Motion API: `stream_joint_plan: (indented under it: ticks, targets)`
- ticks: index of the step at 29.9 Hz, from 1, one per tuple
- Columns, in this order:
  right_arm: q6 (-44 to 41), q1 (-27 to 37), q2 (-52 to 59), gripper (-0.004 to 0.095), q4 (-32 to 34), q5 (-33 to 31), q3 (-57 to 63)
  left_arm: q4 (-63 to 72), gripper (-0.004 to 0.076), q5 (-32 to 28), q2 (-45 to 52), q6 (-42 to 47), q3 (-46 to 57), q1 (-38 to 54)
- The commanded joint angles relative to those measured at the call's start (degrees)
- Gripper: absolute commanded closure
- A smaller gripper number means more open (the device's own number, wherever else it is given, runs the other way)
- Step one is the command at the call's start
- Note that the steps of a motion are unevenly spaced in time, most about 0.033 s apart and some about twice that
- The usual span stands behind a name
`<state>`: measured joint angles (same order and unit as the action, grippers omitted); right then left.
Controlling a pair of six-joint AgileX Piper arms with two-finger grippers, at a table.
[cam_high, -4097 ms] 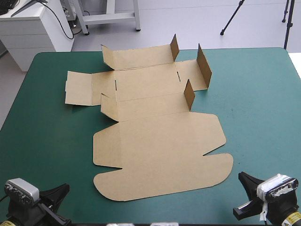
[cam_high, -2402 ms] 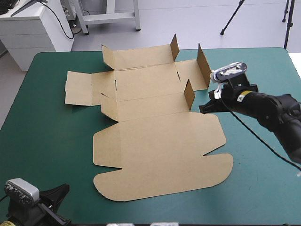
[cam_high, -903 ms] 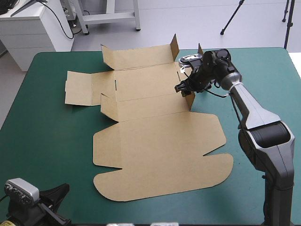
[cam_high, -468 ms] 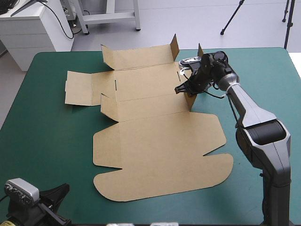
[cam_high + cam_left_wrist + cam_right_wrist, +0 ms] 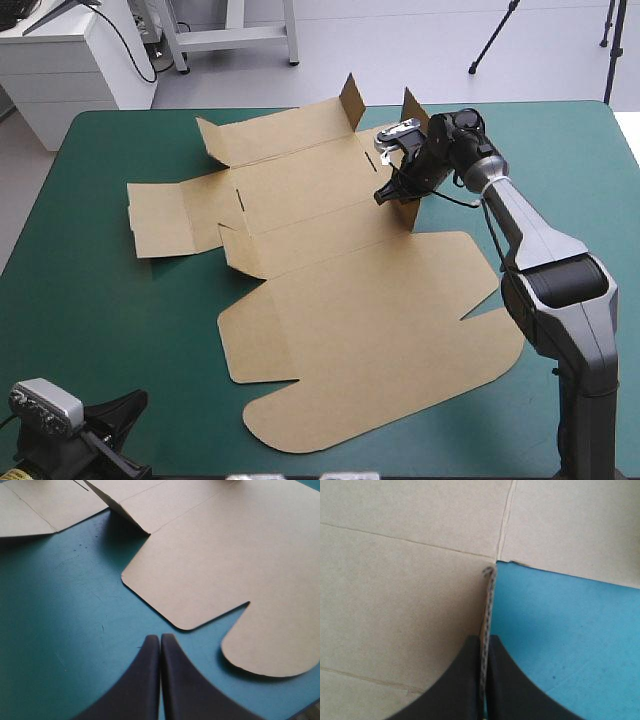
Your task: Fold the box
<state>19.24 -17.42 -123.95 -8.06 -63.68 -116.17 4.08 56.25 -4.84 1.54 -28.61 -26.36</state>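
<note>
**On the teal-green cover [image 5: 90, 300], one flap of the box [image 5: 340, 310] is pinched by the right gripper [image 5: 386, 194]**

At the middle of the table, the brown box is laid out as a cut sheet, mostly flat and turned somewhat askew to the table's edges. Its large rounded lid panel [image 5: 370, 350] is spread toward the near edge, and the narrower wall panels are set toward the far edge. Several small end flaps are raised from the sheet: two at the far right, and lower ones at the left ends of the wall panels.

The upright flap [image 5: 408, 215] at the right end of the near wall panel is gripped by the right gripper, whose arm is extended from the table's right side. In the right wrist view, the black fingers [image 5: 462, 680] are seen pressed all but together, with the flap's thin corrugated edge clamped between them. Flat board is seen on one side of the flap and bare cover on the other.

The left gripper [image 5: 160, 639] is held by the table's near left corner, apart from the box. Its fingers are closed against each other in a pointed arch with nothing between them, and a rounded corner of the lid panel is seen just ahead of them.
</note>
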Motion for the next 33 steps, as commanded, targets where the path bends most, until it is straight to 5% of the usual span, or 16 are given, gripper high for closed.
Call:
stream_joint_plan:
  ticks: [1,10,33]
  targets:
    - [6.05,0.11,3.52,0.0931,-2.75,-0.27,-1.97,0.47,0.0734,-4.00,-1.37,0.39,-1.37,-0.27]
    - [16.11,-0.13,3.52,0.0931,-11.44,-1.36,-2.43,0.47,0.0734,-4.00,-1.37,0.39,-1.37,-0.27]
    - [23.89,-9.75,3.52,0.0931,-9.00,-0.57,-8.29,0.47,0.0734,-4.00,-1.37,0.39,-1.37,-0.27]
